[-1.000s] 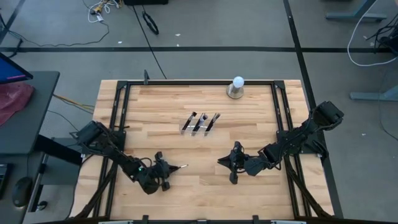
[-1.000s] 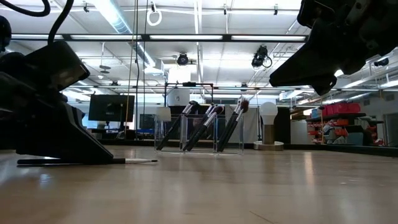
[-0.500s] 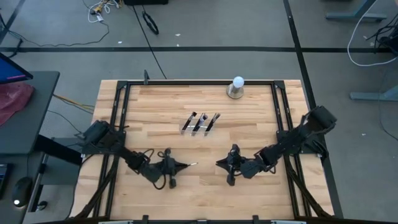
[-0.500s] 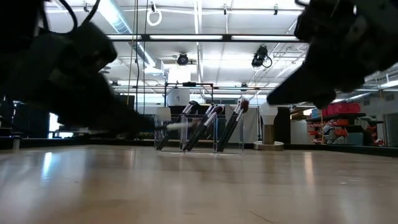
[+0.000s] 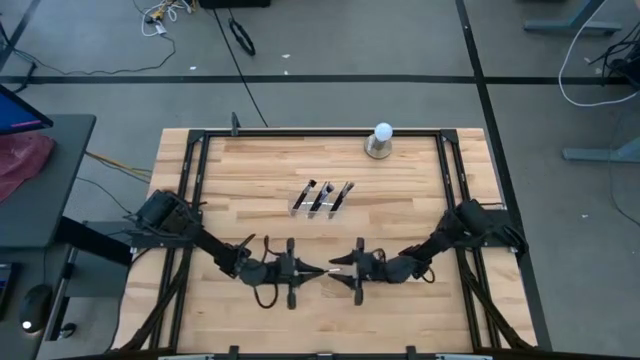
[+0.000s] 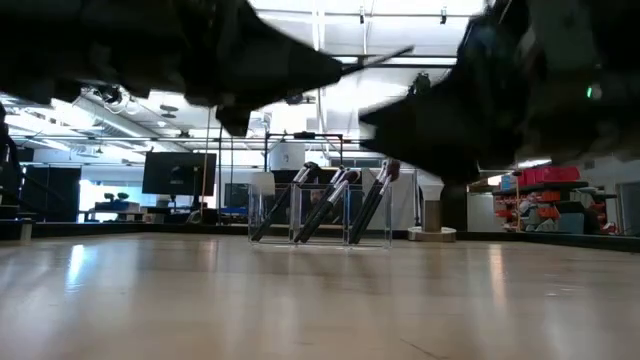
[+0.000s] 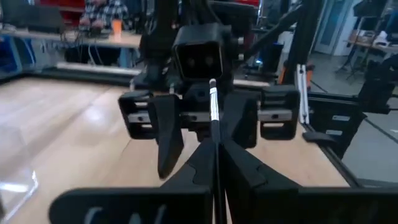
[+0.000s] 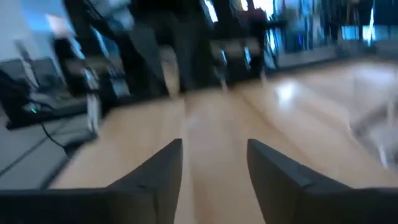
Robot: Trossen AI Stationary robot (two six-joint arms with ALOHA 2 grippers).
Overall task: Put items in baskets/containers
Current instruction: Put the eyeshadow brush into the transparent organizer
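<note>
My left gripper (image 5: pixel 303 270) is near the table's middle, toward the near edge, and is shut on one thin makeup brush (image 5: pixel 318 270). The brush's silvery end (image 7: pixel 213 102) points at my right gripper (image 5: pixel 340 268). That gripper faces it, open, with its fingers (image 7: pixel 168 140) standing apart on either side of the brush's line. Farther back, the clear holder (image 5: pixel 320 198) stands on the table with three dark brushes (image 6: pixel 330 200) leaning in its compartments. My left gripper pinches the brush between its two shut fingers (image 7: pixel 214 152), by its dark end. The fingers lie along the brush and point level toward the table's right. The brush sticks out ahead of the fingertips, lifted clear of the table, its free end (image 6: pixel 385 55) slightly raised.
A white ball on a grey base (image 5: pixel 381 140) stands near the far edge. A black frame (image 5: pixel 190 170) runs around the wooden table top. Bare wood lies between the grippers and the holder.
My left gripper has lifted the brush off the table and carried it toward the table's right, to the middle. My right gripper has moved left toward it, so the two now face each other closely. The brush, which lay flat, is now clear of the wood.
</note>
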